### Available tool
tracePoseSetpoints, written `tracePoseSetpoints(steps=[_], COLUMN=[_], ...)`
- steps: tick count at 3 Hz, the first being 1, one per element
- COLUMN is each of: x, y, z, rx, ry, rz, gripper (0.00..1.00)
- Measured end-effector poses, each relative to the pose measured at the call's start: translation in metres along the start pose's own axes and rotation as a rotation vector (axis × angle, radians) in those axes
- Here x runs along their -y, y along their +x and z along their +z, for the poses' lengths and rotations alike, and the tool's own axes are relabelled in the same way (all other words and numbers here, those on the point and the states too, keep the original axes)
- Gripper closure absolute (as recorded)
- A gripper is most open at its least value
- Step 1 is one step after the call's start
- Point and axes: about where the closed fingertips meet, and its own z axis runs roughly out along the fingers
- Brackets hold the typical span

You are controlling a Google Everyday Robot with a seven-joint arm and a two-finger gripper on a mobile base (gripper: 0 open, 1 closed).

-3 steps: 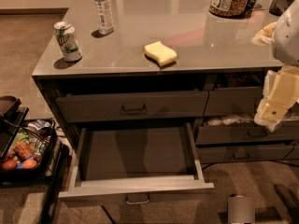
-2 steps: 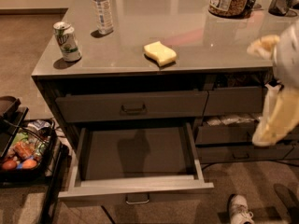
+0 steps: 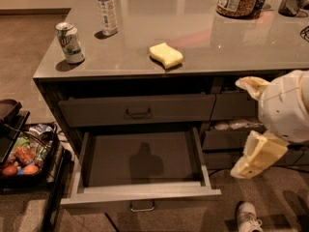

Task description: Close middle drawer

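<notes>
Gripper, cream-coloured plastic on the white arm, hangs at the right edge of the frame, touching nothing; it is open. The wide dark grey-brown middle drawer stands fully pulled out at lower centre, below the grey worktop. Closing looks not yet begun: the gripper is well apart from the drawer front, so the whole push remains.
</notes>
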Motion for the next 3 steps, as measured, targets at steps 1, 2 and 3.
tracePoseSetpoints(steps=[1,2,3], x=[0.000,0.000,-0.007], y=[0.000,-0.001,0.029], z=[0.000,0.006,0.040], rx=[0.000,-0.025,-0.034], ry=[0.000,-0.007,-0.043], rz=[0.000,-0.049,-0.089], gripper=[0.00,0.00,0.00])
